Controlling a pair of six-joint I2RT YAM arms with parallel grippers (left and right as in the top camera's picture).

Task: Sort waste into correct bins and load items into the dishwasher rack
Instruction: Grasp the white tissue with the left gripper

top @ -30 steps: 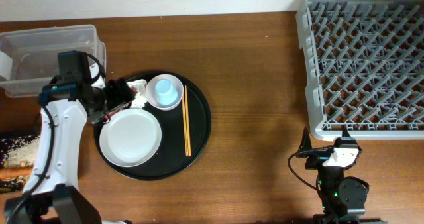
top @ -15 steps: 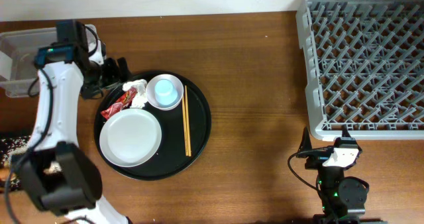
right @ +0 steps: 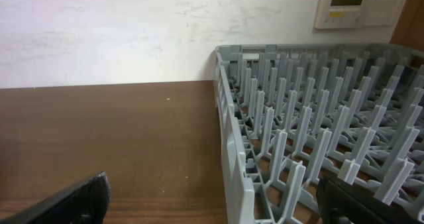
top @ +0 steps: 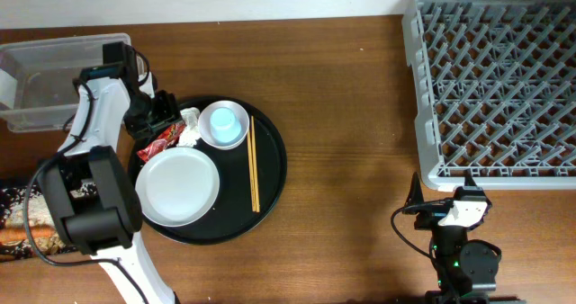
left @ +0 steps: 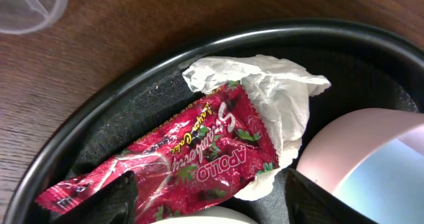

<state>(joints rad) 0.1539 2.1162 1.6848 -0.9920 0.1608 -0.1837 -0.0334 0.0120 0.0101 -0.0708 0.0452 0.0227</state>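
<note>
The red snack wrapper (top: 156,147) lies on the left part of the round black tray (top: 270,192), with the crumpled white tissue (top: 188,127) next to it. My left gripper (top: 158,113) hovers just above them, open. In the left wrist view its fingers (left: 212,207) straddle the wrapper (left: 199,148), with the tissue (left: 278,98) behind. The light blue cup (top: 224,122) sits in the small white bowl (top: 236,138). The white plate (top: 177,185) and the chopsticks (top: 253,165) lie on the tray. My right gripper (top: 441,201) is open, near the front of the dishwasher rack (top: 495,88), which also shows in the right wrist view (right: 318,138).
The clear plastic tub (top: 54,79) stands at the far left, behind the round tray. A dark flat thing with pale specks (top: 20,212) lies at the left edge, partly cut off. Bare wooden table (top: 360,115) lies between tray and rack.
My left gripper swung up toward the clear tub, off the tray, then came back down over the red wrapper. The wrapper stays on the tray. The right arm has not moved.
</note>
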